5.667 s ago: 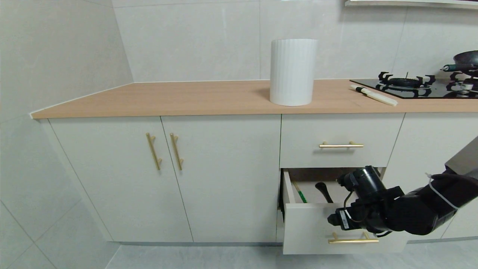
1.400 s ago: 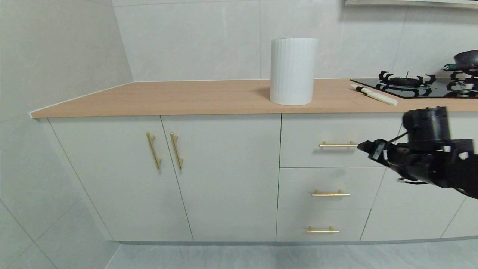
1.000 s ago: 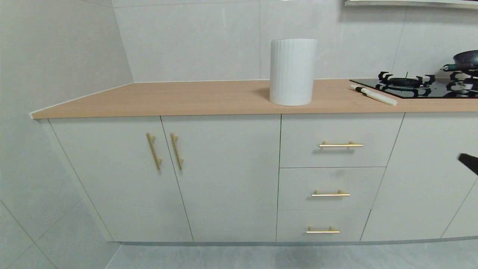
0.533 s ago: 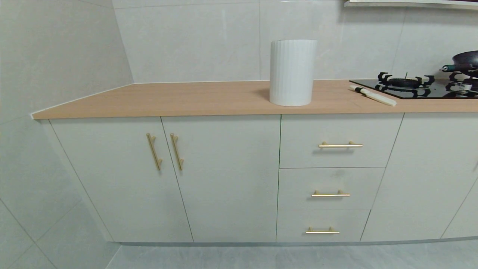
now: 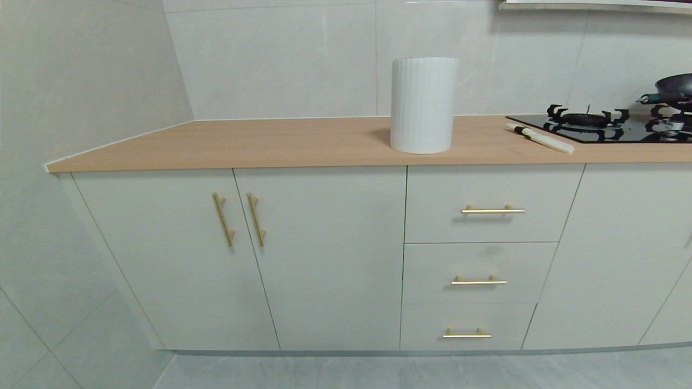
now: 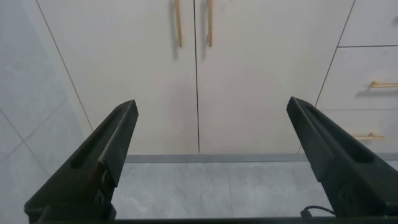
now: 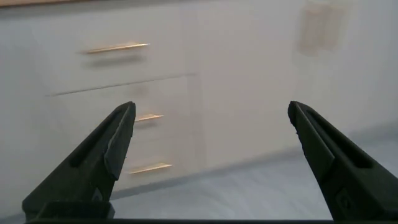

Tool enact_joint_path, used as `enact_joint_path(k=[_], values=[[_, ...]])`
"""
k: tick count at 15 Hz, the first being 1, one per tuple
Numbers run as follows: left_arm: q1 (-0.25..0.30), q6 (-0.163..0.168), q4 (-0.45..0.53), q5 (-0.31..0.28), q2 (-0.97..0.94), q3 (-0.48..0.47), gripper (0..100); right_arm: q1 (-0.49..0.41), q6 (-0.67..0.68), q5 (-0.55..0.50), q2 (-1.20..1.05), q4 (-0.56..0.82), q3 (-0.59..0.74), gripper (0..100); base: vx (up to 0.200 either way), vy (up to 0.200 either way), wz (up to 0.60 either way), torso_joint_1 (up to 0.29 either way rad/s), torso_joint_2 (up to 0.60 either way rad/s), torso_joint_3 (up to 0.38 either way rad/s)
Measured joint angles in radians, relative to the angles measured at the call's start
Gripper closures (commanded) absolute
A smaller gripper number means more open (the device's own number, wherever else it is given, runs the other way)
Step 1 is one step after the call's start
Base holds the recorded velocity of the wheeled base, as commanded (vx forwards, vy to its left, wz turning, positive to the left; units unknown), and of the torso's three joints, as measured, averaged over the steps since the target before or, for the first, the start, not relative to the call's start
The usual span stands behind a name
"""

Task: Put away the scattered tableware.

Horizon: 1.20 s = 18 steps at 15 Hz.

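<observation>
Logging the surface first: a wooden table point(image 5: 270, 143) runs along a pale tiled wall point(image 5: 281, 54) into a corner on my left. A white ribbed canister point(image 5: 423, 105) stands upright on it. Well to the canister's right, a pale utensil point(image 5: 540, 138) with a dark band near 1 end lies flat, just beside the front corner of the gas hob point(image 5: 589, 120). A dark pan point(image 5: 673, 85) sits at the hob's right end.

Under the table are 2 cabinet doors point(image 5: 243, 259) with gold bar handles, then a stack of 3 drawers point(image 5: 481, 270), all shut flush. The floor point(image 5: 324, 373) is grey tile.

The head view gives the table top and its things; both wrist views look lower, at the cabinet fronts. In the left wrist view, my left end effector point(image 6: 211, 107) hangs before the 2 doors, above the plinth strip point(image 6: 205, 158), with its fingers wide apart. In the right wrist view, my right end effector point(image 7: 211, 109) faces the drawers, and its fingers are likewise spread wide.
</observation>
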Motion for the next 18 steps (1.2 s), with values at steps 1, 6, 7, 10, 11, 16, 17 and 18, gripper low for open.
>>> enact_joint_path(k=[1,6,7,10,11,16,17,18], values=[[0.0,0.0,0.0,0.0,0.0,0.0,0,-0.001,-0.003,0.075,-0.002,-0.019,0.038,0,0.0,0.0,0.0,0.0,0.0,0.0],[0.0,0.0,0.0,0.0,0.0,0.0,0,0.0,-0.043,0.16,-0.005,-0.002,0.099,0,0.0,0.0,0.0,0.0,0.0,0.0],[0.0,0.0,0.0,0.0,0.0,0.0,0,0.0,-0.041,0.16,-0.005,-0.002,0.101,0,0.0,0.0,0.0,0.0,0.0,0.0],[0.0,0.001,0.0,0.0,0.0,0.0,0,0.0,-0.033,0.16,-0.005,0.0,0.103,0,0.0,0.0,0.0,0.0,0.0,0.0],[0.0,0.001,0.0,0.0,0.0,0.0,0,0.0,-0.025,0.159,-0.005,0.001,0.103,0,0.0,0.0,0.0,0.0,0.0,0.0],[0.0,0.004,0.0,0.0,0.0,0.0,0,0.0,-0.018,0.158,-0.005,0.003,0.103,0,0.08,0.0,0.0,0.0,0.0,0.0],[0.0,0.003,0.0,0.0,0.0,0.0,0,0.0,-0.018,0.158,-0.005,0.003,0.103,0,0.2,0.0,0.0,-0.002,-0.01,-0.007],[0.0,0.002,0.0,0.0,0.0,0.0,0,0.0,-0.017,0.159,-0.005,0.003,0.103,0,0.2,0.0,0.0,0.002,0.01,-0.002]])
